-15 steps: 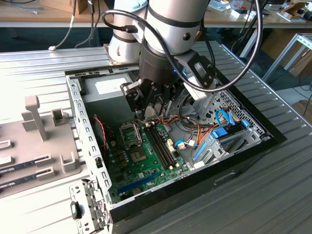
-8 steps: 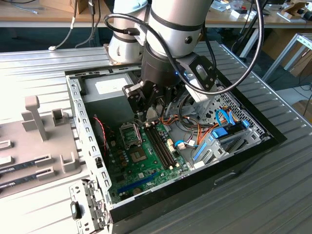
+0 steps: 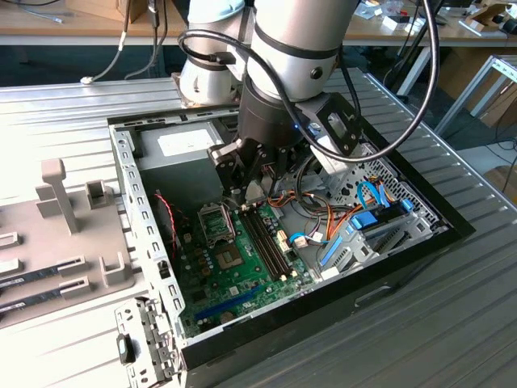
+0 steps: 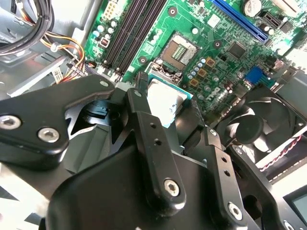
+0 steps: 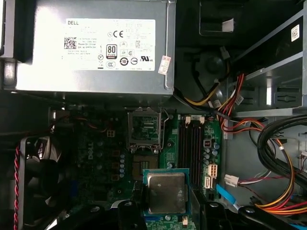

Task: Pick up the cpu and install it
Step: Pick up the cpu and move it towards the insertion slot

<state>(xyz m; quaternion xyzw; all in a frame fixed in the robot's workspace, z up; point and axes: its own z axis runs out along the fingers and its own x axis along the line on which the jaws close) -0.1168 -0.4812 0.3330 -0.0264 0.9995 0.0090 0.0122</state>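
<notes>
- Open computer case point(image 3: 133, 194) lies on the bench; in the exterior view the arm hides part of its inside.
- It holds a grey power supply point(image 5: 96, 48), a green motherboard point(image 3: 234, 275) and its open socket point(image 5: 145, 127).
- Gripper point(image 5: 166, 203), fingers partly cut off, clamps the cpu point(image 5: 166, 191) by its edges, above the motherboard near the socket.
</notes>
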